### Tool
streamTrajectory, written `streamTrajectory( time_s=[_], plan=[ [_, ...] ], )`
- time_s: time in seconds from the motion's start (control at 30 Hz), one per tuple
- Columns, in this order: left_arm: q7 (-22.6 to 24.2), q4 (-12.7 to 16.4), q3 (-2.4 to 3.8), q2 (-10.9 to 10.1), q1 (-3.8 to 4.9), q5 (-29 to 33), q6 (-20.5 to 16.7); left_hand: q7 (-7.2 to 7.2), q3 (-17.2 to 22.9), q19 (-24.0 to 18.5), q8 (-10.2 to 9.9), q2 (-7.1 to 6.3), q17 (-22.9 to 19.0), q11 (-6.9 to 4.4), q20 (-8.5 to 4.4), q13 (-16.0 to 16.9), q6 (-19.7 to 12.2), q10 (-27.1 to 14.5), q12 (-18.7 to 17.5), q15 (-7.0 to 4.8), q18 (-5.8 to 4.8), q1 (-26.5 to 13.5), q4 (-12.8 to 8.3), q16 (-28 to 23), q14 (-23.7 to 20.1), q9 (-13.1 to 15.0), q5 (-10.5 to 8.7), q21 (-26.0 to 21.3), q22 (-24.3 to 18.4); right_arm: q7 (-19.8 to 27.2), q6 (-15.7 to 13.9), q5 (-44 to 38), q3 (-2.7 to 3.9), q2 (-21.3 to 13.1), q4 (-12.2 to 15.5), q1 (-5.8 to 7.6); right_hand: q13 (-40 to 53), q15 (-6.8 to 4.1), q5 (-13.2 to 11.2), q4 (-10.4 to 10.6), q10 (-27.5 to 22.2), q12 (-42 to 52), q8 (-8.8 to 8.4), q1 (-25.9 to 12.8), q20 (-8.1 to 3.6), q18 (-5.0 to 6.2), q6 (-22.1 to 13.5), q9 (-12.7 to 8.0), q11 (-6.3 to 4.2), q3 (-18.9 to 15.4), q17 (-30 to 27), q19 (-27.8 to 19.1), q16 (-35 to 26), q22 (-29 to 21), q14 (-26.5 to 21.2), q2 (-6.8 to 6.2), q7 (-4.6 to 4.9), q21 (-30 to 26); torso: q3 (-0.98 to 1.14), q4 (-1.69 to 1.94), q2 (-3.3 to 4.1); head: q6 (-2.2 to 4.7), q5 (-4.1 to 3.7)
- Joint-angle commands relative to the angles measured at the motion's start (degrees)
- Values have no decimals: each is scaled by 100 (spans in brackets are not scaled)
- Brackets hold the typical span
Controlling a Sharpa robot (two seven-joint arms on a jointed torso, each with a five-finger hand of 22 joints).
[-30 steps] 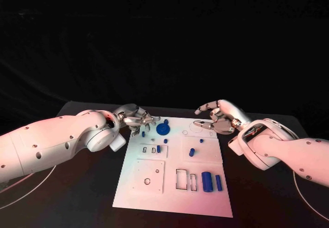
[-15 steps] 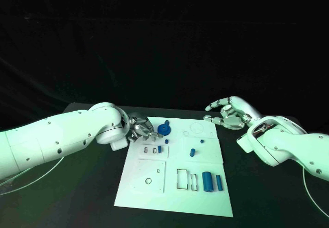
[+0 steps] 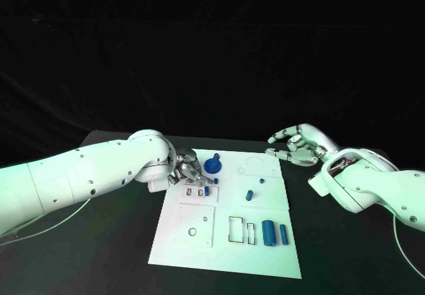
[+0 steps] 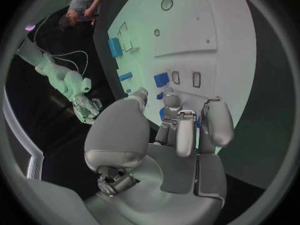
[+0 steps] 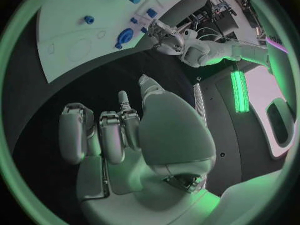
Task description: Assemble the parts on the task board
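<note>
The white task board (image 3: pixel 190 246) lies in the middle of the black table. On it are a round blue part (image 3: pixel 212 166), a small blue peg (image 3: pixel 249 196) and two blue cylinders (image 3: pixel 268 234) near the front right. My left hand (image 3: pixel 188 171) hovers over the board's far-left area, just beside the round part, with its fingers (image 4: pixel 179 130) bent down towards the board. Blue shows behind those fingers, and I cannot tell whether anything is held. My right hand (image 3: pixel 296 146) hangs over the table beyond the board's far-right corner, fingers loosely curved and apart, holding nothing.
Rectangular slots (image 3: pixel 237 231) and a round hole (image 3: pixel 191 232) mark the board's near half. A thin cable (image 3: pixel 53 227) loops on the table at the left. In the right wrist view the board (image 5: pixel 75 30) and my left hand (image 5: pixel 164 37) lie ahead.
My left hand has moved from the board's far-left edge nearer, towards the small slots. My right hand has drawn back off the board's far-right corner.
</note>
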Motion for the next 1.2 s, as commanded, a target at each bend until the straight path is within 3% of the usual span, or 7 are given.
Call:
streamTrajectory(
  time_s=[0.03,0.2,0.37,0.5,0.97,1.2],
  plan=[
    [-95,-23,-3,56,20,-96,180,-27,-32,47,29,-9,1391,10,-12,4,-20,15,35,-46,-59,-53,-2,23,567,14,-23,25,10,-81,107,-50,1,15,-12,2,776,-42,14,-7,-10,15,38,12,-26,96,45,8,-46,40,964,6,-25,631,493,38,-1,-13,-3,3,8,-17,-13],
    [-104,-76,-17,133,20,-93,193,-26,-104,61,43,-17,1416,11,-16,11,-57,-9,44,-47,-66,-143,1,41,575,62,-23,39,41,-102,115,-59,1,34,-36,2,777,-43,21,-6,-9,16,39,9,-27,98,44,8,-47,40,965,1,-25,624,494,35,-1,-21,-5,-1,10,-43,-15],
    [-112,-127,-40,182,19,-92,207,-25,-118,69,46,-9,1430,11,-17,4,-64,-19,39,-47,-70,-162,0,50,580,72,-22,49,62,-118,121,-65,1,43,-49,1,777,-43,21,-6,-9,16,39,9,-27,98,44,8,-47,40,965,1,-25,624,494,35,-1,-21,-7,6,13,-15,-13],
    [-117,-160,-54,211,18,-91,227,-26,-123,77,49,-2,1427,11,-16,13,-65,-15,47,-47,-74,-171,0,48,579,78,-20,60,85,-127,125,-70,1,49,-62,1,777,-43,21,-6,-9,16,39,9,-27,98,44,8,-47,40,965,1,-25,624,494,35,-1,-21,-9,1,8,-46,-20],
    [-94,-172,-64,267,16,-82,358,-54,-82,114,103,74,1419,-11,-21,132,-25,51,151,-59,-93,-79,-16,42,576,146,-17,113,194,-149,152,-76,0,78,-80,-2,812,-45,31,-2,23,53,45,1,-30,100,44,9,-48,43,954,-5,-28,616,491,36,-3,-33,2,12,8,-72,-36],
    [-96,-193,-64,285,14,-56,401,-69,-17,123,119,110,1418,-26,-31,205,-16,94,215,-72,-99,37,-20,41,576,184,-16,132,231,-154,156,-85,0,104,-93,-10,814,-47,29,1,26,56,50,-3,-32,102,46,9,-50,49,958,-8,-28,612,492,45,-5,-40,21,5,23,-74,-19]
  ],
)
